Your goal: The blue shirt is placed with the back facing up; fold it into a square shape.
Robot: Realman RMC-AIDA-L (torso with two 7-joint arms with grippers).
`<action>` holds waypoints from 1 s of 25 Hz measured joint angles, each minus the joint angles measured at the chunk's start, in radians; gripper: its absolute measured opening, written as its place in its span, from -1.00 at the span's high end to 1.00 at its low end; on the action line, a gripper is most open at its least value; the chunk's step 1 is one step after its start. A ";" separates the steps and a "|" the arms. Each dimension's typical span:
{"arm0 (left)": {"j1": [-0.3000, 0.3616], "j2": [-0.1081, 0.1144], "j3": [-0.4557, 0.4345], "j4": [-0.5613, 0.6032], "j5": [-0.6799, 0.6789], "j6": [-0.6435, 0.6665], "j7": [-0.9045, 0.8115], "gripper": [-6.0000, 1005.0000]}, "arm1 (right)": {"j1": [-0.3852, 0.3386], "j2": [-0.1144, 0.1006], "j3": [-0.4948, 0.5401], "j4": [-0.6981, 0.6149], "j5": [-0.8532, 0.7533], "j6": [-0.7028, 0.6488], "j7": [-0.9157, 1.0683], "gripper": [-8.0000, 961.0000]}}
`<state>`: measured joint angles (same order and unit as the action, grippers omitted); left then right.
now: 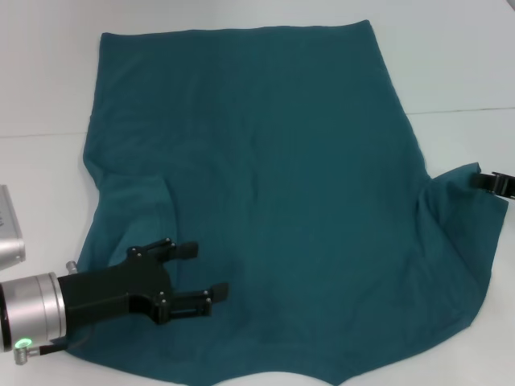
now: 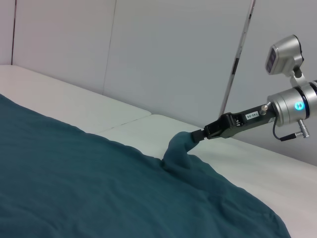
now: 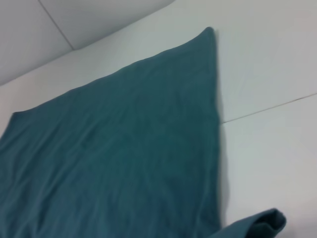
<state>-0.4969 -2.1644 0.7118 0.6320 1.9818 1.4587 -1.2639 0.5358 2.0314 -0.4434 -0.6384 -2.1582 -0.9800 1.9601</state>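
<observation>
The blue shirt lies spread flat on the white table, plain side up, hem at the far edge. My left gripper hovers open over the shirt's near left part, by the left sleeve, with nothing between its fingers. My right gripper is at the shirt's right sleeve, shut on the fabric. The left wrist view shows that right gripper holding a raised peak of cloth off the table. In the right wrist view the shirt stretches away, and a bunched bit of sleeve shows at the near edge.
The silver-white box at the table's left edge is the camera on my left arm. A seam runs across the white table. White wall panels stand behind the table.
</observation>
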 joint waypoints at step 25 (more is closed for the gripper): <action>0.000 -0.002 0.001 -0.003 0.000 0.002 0.000 -0.81 | 0.033 0.024 -0.008 -0.009 0.038 0.118 -0.125 0.98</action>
<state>-0.4966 -2.1660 0.7133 0.6291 1.9818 1.4607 -1.2639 0.5683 2.0551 -0.4510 -0.6474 -2.1205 -0.8623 1.8356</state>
